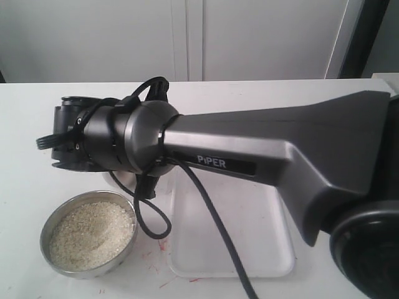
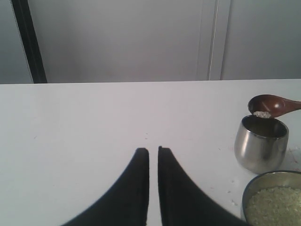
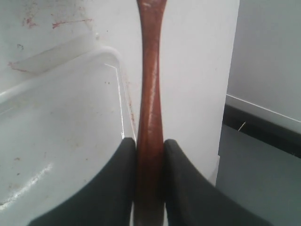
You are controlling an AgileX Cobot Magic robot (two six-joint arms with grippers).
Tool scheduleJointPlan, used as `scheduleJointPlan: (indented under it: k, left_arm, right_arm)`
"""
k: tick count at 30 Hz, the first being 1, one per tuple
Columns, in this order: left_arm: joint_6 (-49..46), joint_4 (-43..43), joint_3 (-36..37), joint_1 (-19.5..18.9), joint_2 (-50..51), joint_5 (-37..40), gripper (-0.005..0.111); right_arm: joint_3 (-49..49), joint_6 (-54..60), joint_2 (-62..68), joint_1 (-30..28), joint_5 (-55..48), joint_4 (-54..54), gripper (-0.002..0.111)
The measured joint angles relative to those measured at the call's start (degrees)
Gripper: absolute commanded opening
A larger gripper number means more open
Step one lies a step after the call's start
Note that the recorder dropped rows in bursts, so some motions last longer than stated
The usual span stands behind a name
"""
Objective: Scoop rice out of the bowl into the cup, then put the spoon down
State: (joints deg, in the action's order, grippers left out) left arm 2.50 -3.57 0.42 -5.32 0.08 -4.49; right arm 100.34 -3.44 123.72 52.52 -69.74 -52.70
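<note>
Spoon and cup: the spoon (image 2: 274,104) hung with its oval head over the rim of the cup (image 2: 261,144). A small clump of rice (image 2: 262,114) sat on the head's lower lip. Whether wood touched steel could not be told.
Long axis: the handle ran away from the cup, in line with the fingers that held it.
Right gripper (image 3: 150,141): closed tight on the spoon's handle, both pads against the wood.
Left gripper (image 2: 153,150): fingers drawn almost together, only a slit between them, holding nothing. It was well apart from the cup.
Nearer arm: the right arm (image 1: 262,146), stretched from 3 o'clock toward 9 o'clock in the exterior view.
Bowl (image 1: 48,225): at 7 o'clock of that view, well filled with rice. The cup was just beside it at about 1 o'clock, mostly hidden by the arm's wrist.
Tray (image 1: 262,261): white, at 3 o'clock of the bowl.
Next move, as a judgement: tip the head so the grains fall inside the rim.
</note>
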Motion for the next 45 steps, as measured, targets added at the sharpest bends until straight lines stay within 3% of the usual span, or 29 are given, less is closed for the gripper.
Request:
scheduleJointPlan:
  k: [31, 45]
  left_arm:
    - [0.0, 0.0, 0.0, 0.0, 0.0, 0.0, 0.014]
    - [0.0, 0.0, 0.0, 0.0, 0.0, 0.0, 0.014]
  right_arm:
    - [0.0, -0.45, -0.46, 1.79, 0.0, -2.26, 0.0]
    - [-6.22, -5.57, -2.63, 1.79, 0.0, -5.3, 0.0]
